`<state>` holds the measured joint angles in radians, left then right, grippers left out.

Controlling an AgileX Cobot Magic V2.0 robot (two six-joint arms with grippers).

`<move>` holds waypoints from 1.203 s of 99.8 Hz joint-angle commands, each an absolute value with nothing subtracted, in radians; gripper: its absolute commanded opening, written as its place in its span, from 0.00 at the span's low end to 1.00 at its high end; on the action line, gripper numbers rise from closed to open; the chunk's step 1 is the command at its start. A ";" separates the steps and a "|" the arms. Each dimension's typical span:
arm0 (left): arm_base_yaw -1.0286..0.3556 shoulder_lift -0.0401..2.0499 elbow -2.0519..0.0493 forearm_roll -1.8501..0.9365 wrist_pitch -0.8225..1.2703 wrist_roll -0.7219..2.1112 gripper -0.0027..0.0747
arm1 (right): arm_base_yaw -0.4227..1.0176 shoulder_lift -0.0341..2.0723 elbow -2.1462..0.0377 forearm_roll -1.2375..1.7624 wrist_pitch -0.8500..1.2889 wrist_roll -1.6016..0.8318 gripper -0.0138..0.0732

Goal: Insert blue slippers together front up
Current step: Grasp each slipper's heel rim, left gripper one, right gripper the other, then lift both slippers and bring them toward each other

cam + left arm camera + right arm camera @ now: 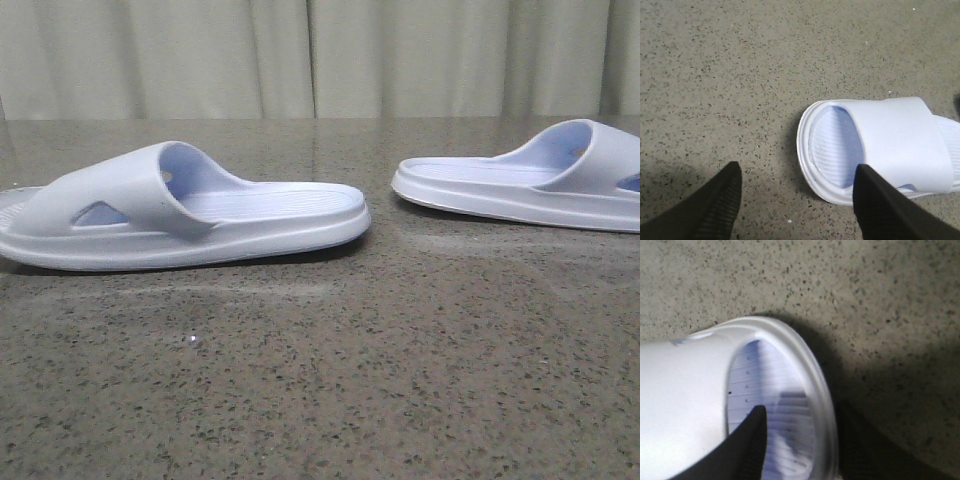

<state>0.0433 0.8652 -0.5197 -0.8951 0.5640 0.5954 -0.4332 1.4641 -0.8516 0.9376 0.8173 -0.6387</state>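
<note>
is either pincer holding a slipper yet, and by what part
Left pincer is open above the table beside the left slipper, holding nothing. Right pincer straddles the right slipper's rim, one finger over the footbed; whether it grips cannot be told.

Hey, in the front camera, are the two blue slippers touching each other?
No, the left slipper and the right slipper lie apart, with bare table showing between them.

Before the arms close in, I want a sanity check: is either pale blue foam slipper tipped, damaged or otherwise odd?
Nothing stands out. Both pale lavender-blue foam slide slippers, the left one and the right one, sit sole-down and intact on the speckled stone table, apart, heels facing each other.
</note>
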 commanded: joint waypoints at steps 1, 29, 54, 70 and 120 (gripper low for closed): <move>0.045 0.874 -0.566 -0.938 0.529 0.604 0.57 | -0.439 1.458 -0.876 0.984 0.841 -0.675 0.28; 0.045 0.964 -0.620 -0.952 0.575 0.607 0.57 | -0.439 1.458 -0.876 0.991 0.847 -0.677 0.04; 0.045 1.107 -0.640 -1.161 0.653 0.768 0.57 | -0.439 1.458 -0.876 0.992 0.845 -0.677 0.04; 0.045 1.189 -0.649 -1.178 0.669 0.800 0.57 | -0.439 1.458 -0.876 0.992 0.845 -0.677 0.04; 0.045 1.317 -0.698 -1.256 0.771 0.891 0.42 | -0.439 1.458 -0.876 0.994 0.845 -0.677 0.04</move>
